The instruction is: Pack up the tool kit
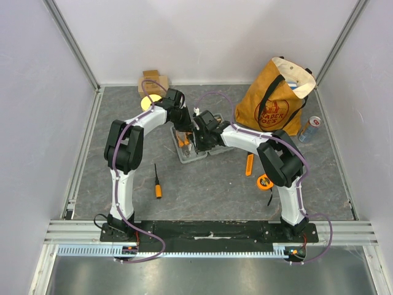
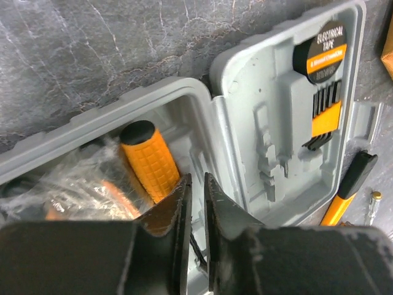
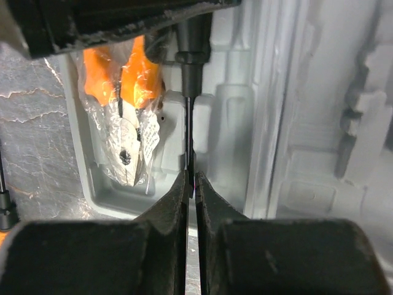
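Grey stone-look table (image 1: 215,196), seen from the top camera. The tote bag (image 1: 273,101) stood at 1 o'clock on it. You had the left arm (image 1: 123,153) and right arm (image 1: 279,163) both bent in over the middle, wrists nearly meeting. Under them the tool kit case (image 1: 189,155) lay open at the table's centre, lid flat beside the base. A cardboard box (image 1: 155,80) sat at 11 o'clock against the back wall, with a yellow round thing (image 1: 147,102) just beside it. A can (image 1: 310,129) stood at 4 o'clock of the bag. A loose screwdriver (image 1: 158,182) lay at 7 o'clock of the case, well apart from it. An orange-handled tool (image 1: 249,165) and a round orange-and-black tool (image 1: 265,182) lay at 4 o'clock of the case. In the lid sat an electrical tape roll (image 2: 320,52), with black hex keys (image 2: 325,117) at its 6 o'clock. The base held plastic-wrapped pliers (image 3: 126,123) and a ribbed orange handle (image 2: 150,160) with a black cap. Your right gripper (image 3: 191,181) was pinched tight on the thin shaft of a screwdriver (image 3: 193,55) over the base. Your left gripper (image 2: 196,184) hung over the base, fingers drawn to a narrow slit. I could not tell whether anything sat between them.
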You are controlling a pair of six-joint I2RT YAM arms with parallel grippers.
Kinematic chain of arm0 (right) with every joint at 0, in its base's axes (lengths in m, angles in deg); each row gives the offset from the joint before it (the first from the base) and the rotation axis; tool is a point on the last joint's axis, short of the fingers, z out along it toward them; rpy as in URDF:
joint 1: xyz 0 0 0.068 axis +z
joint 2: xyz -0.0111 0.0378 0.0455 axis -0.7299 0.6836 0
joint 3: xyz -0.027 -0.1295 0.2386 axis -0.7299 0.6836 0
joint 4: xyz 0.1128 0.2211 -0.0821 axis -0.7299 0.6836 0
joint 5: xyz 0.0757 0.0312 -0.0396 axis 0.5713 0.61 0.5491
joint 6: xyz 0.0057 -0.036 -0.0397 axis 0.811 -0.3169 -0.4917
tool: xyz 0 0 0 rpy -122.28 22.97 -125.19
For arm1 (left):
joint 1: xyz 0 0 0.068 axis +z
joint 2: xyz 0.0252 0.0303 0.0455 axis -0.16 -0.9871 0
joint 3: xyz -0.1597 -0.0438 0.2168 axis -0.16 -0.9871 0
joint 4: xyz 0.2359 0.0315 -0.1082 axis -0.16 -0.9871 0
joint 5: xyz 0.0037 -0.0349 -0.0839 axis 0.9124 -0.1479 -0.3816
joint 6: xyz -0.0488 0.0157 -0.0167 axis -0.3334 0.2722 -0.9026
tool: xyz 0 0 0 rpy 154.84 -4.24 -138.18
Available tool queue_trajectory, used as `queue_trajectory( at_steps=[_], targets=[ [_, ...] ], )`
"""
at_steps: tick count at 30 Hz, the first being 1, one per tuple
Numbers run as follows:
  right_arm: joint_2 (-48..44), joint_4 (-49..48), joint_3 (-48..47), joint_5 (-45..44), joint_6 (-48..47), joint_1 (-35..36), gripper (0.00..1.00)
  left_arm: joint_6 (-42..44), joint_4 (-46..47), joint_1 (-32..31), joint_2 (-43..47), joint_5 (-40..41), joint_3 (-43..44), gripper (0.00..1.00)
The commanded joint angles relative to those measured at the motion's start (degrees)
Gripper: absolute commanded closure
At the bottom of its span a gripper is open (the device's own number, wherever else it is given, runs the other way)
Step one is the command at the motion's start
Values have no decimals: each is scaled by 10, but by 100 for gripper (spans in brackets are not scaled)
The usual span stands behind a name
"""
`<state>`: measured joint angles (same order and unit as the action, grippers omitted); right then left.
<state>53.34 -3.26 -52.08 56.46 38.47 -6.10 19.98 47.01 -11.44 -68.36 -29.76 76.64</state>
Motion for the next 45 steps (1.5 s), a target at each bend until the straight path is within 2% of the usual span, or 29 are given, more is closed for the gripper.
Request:
queue_trajectory(
  at_steps=[1,4,11,19,24,45],
  targets=[
    [-7,33,-23,-46,-1,-4,87,25,-47,3,33,51,29,76],
    [-7,33,-25,-46,-1,-4,83,25,-56,3,39,68,29,71],
    [-1,33,-28,-38,1,-5,83,21,-70,2,42,77,22,71],
    [-2,32,-36,-35,-1,-4,83,9,-61,2,94,81,28,71],
    [-2,29,-42,-29,-5,-5,84,-7,-85,3,102,131,27,71],
    [2,26,-34,-27,-16,-3,90,-13,-93,2,7,152,27,78]
  ],
)
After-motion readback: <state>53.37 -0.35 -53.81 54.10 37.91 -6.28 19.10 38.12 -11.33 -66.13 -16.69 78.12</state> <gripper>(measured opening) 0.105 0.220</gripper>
